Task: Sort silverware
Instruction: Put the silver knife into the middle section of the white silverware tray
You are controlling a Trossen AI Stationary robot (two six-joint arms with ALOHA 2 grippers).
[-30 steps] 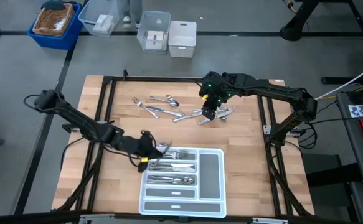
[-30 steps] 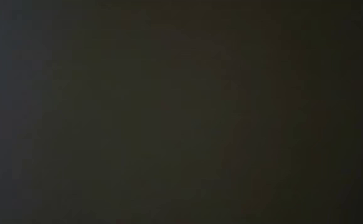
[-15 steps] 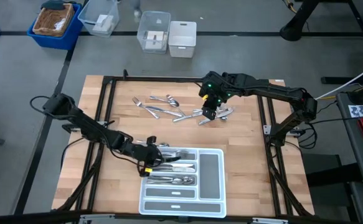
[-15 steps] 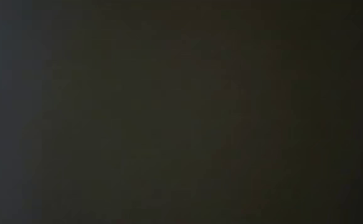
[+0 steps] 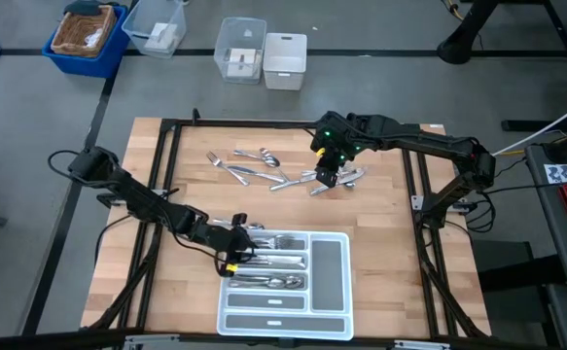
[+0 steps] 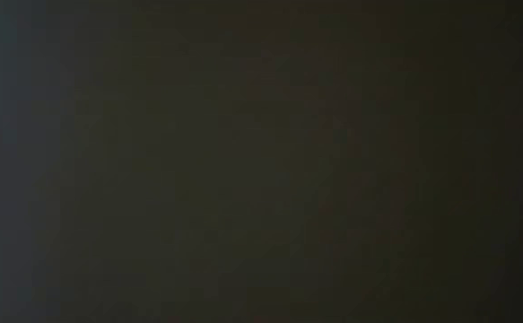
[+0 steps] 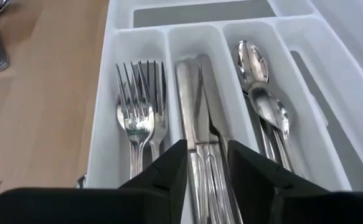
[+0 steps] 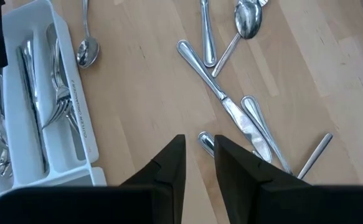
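- The knives lie in the middle slot of the tray, between the forks and the spoons; my fingers have just parted above them, nothing gripped, so that piece counts as delivered
- My left end effector hangs over the tray's far end with a narrow empty gap
- Loose silverware remains on the desk
- My right end effector hovers slightly parted over a handle, holding nothing
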